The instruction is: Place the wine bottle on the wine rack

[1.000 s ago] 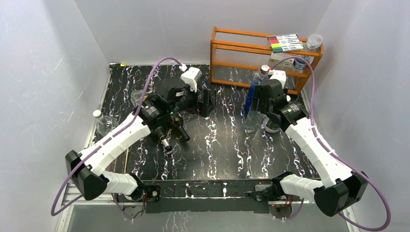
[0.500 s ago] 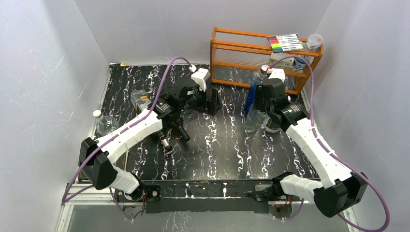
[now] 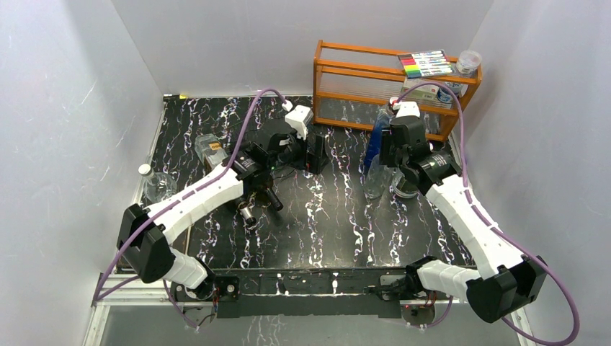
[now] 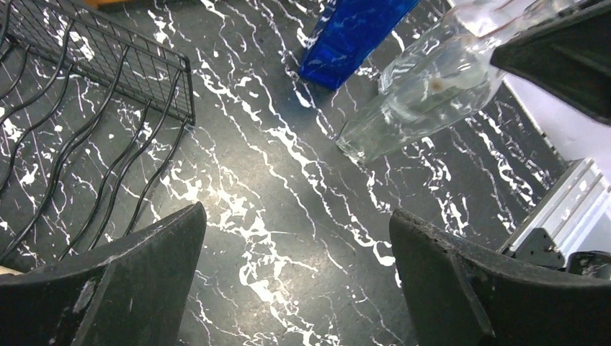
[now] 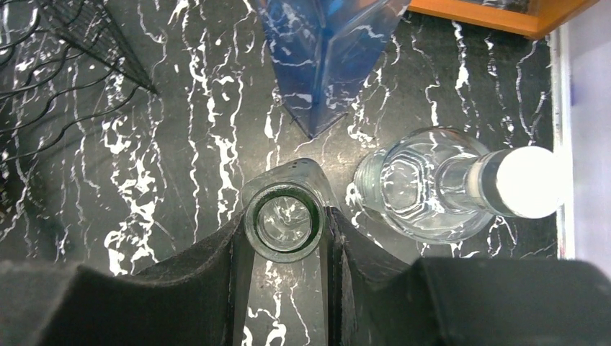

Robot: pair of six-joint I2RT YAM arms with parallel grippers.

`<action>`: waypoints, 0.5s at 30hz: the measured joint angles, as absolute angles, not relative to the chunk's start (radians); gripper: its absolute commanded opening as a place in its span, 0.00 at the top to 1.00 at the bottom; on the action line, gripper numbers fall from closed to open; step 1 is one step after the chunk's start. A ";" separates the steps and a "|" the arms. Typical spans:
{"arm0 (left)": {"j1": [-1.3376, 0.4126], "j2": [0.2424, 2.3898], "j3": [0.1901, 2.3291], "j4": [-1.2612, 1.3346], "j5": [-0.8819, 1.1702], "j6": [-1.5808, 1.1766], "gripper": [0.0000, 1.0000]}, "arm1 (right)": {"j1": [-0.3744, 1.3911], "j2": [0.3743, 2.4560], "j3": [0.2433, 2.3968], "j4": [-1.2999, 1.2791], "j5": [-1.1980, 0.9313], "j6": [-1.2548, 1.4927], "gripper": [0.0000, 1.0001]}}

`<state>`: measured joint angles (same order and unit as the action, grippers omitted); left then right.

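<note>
Right wrist view: three bottles stand on the counter (image 5: 202, 108). One blue bottle (image 5: 324, 58) is at the top and one capped bottle (image 5: 432, 187) at right. The wine bottle (image 5: 282, 220) is at centre, its neck clamped by the right jaws. One rack (image 5: 86, 29) sits upper left. Left jaws gape wide.

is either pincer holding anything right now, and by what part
The right pincer is shut on the clear wine bottle, gripping its open neck. The left pincer holds nothing.

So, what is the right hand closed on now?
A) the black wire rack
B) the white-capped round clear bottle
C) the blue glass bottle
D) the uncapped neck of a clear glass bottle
D: in the right wrist view the right hand grips both sides of the open neck of the clear glass bottle; the white-capped bottle stands apart beside it.
</note>
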<state>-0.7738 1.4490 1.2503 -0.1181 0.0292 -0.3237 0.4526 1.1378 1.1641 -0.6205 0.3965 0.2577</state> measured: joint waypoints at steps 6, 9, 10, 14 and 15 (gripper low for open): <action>-0.777 1.454 1.160 -0.045 0.035 -0.294 0.05 | 0.449 1.136 1.191 -0.657 0.270 0.265 1.00; -0.789 1.478 1.116 0.000 0.038 -0.284 0.06 | 0.449 1.132 1.192 -0.656 0.173 0.300 1.00; -0.796 1.488 1.098 0.016 0.043 -0.282 0.07 | 0.449 1.129 1.192 -0.655 0.142 0.316 1.00; -0.820 1.514 1.000 0.076 0.073 -0.269 0.08 | 0.449 1.115 1.180 -0.631 0.040 0.379 1.00; -0.834 1.514 0.987 0.079 0.077 -0.265 0.08 | 0.449 1.113 1.176 -0.625 0.021 0.395 1.00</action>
<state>-0.8337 1.5143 0.9867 0.0788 0.0772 -0.2653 0.4492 1.1126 1.1759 -0.6250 0.0212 0.3946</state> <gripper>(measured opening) 0.927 0.444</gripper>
